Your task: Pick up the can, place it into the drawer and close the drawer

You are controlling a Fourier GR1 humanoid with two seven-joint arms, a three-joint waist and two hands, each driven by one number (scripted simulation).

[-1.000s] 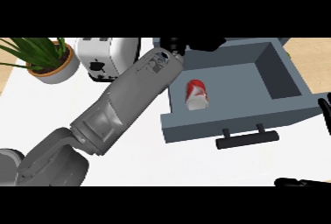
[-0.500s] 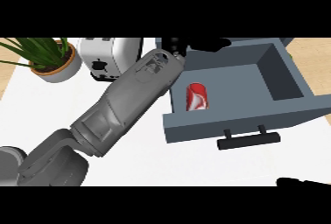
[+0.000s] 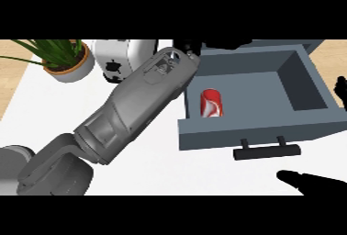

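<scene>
Fingers [image 3: 228, 44] of the left hand [image 3: 187, 46] are seen released, nothing held; the can [image 3: 210, 103] is lodged in the open drawer [image 3: 271, 127].
The can is found lying flat, long axis up-frame, below-right of that hand. The handle [image 3: 266, 150] faces lower frame; the right hand [image 3: 318, 183], opened at lower right, is judged nearer. White table [image 3: 169, 176]; plant [image 3: 58, 55] upper left.

Kitchen. A toaster [image 3: 122, 57] and potted plant [image 3: 64, 59] are sitting on a white counter [image 3: 41, 108]; a grey drawer [image 3: 261, 131] is hanging open.
</scene>
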